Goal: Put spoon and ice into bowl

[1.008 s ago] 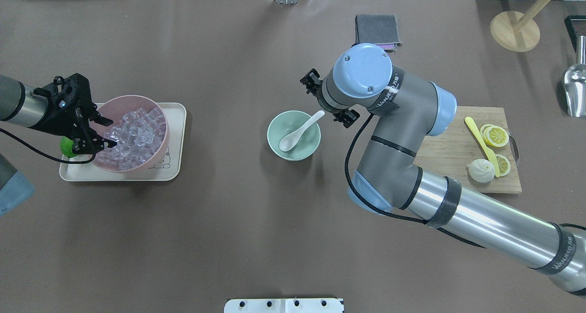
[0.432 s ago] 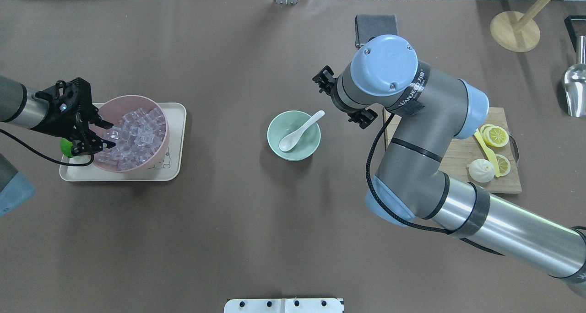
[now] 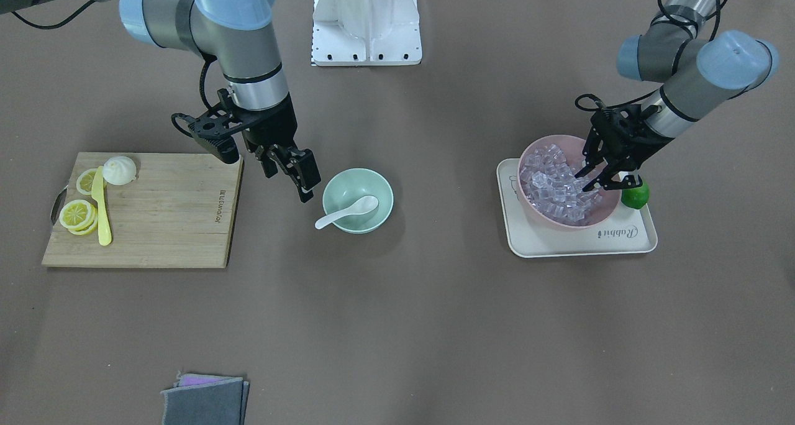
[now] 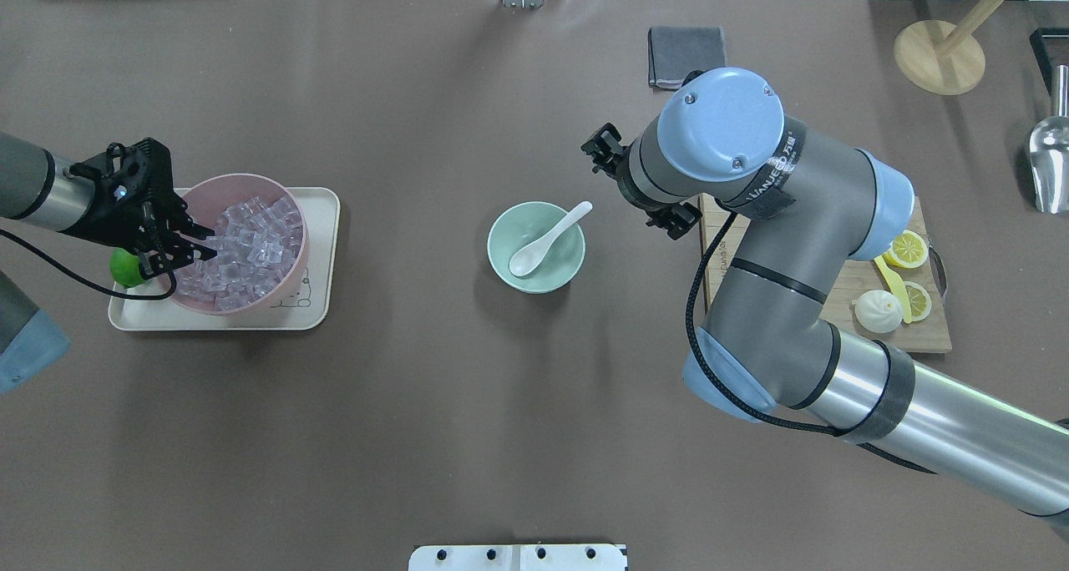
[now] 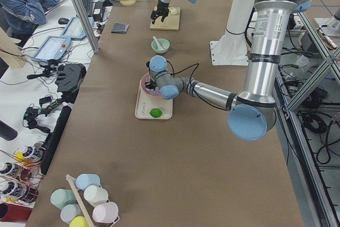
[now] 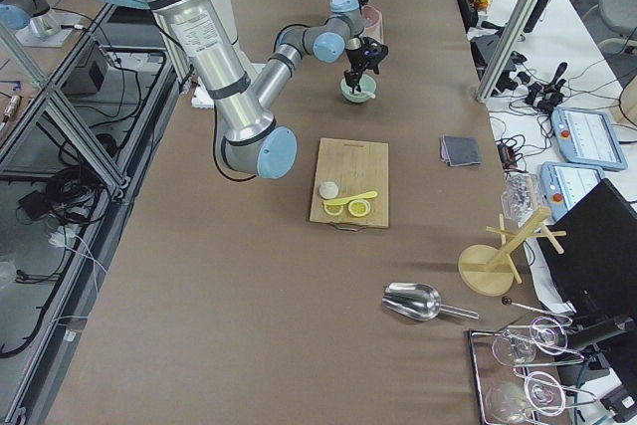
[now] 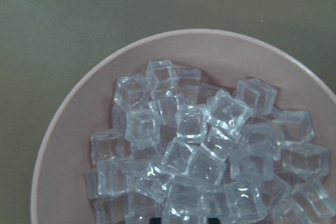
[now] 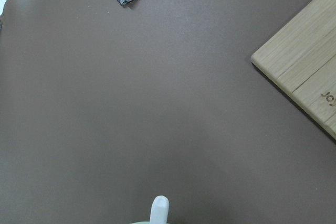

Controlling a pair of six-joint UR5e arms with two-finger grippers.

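Backing away with jaws wide and empty, the right gripper [image 3: 287, 173] has left the spoon [image 4: 547, 239] in the bowl [image 4: 501, 264], while the left gripper [image 4: 203, 245], jaws half-open and holding nothing, dips into the ice [image 4: 250, 245] in the pink bowl [image 4: 302, 258].

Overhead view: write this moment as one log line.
spoon: in mint bowl | ice: in pink bowl | left claw: open at ice | right claw: open, empty

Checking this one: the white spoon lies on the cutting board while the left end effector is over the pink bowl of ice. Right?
Not quite. The overhead view shows the white spoon lying in the mint-green bowl, handle over its rim, not on the cutting board. The left end effector is indeed over the pink bowl of ice.
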